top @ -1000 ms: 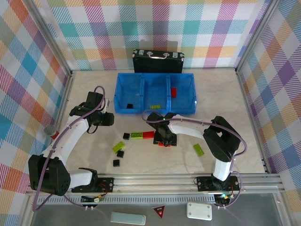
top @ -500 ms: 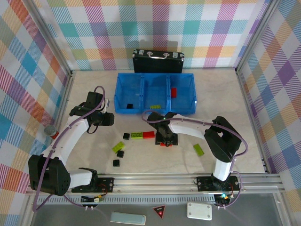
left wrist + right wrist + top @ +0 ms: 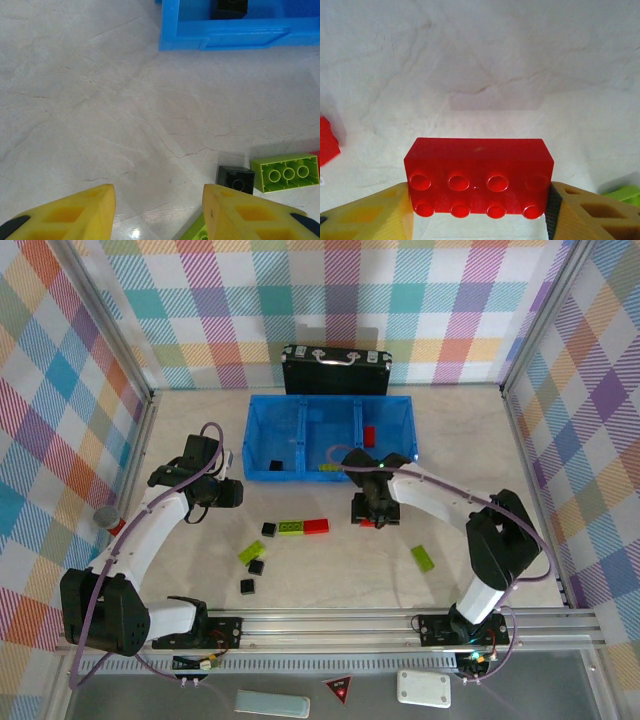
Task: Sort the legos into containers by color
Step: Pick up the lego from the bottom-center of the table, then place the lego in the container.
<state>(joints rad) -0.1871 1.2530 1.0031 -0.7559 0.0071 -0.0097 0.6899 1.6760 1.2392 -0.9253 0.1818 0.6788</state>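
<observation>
My right gripper point(image 3: 478, 207) is shut on a red lego point(image 3: 478, 175), pinched at its two short ends and held above the table. From above, that gripper point(image 3: 370, 514) hangs just in front of the blue tray point(image 3: 290, 478). The tray's left container holds a black lego point(image 3: 276, 463), the middle one a green lego point(image 3: 330, 467), the right one a red lego point(image 3: 369, 435). My left gripper point(image 3: 157, 210) is open over bare table, left of a black lego point(image 3: 235, 179) and a green lego point(image 3: 285, 172).
Loose on the table lie a green-and-red pair point(image 3: 303, 527), black bricks point(image 3: 257, 567) and green bricks point(image 3: 422, 558). A black case point(image 3: 335, 368) stands behind the tray. Checked walls close in the left, the right and the back.
My right gripper has lifted the red lego off the table and carried it right and toward the tray. The left arm has stayed still.
</observation>
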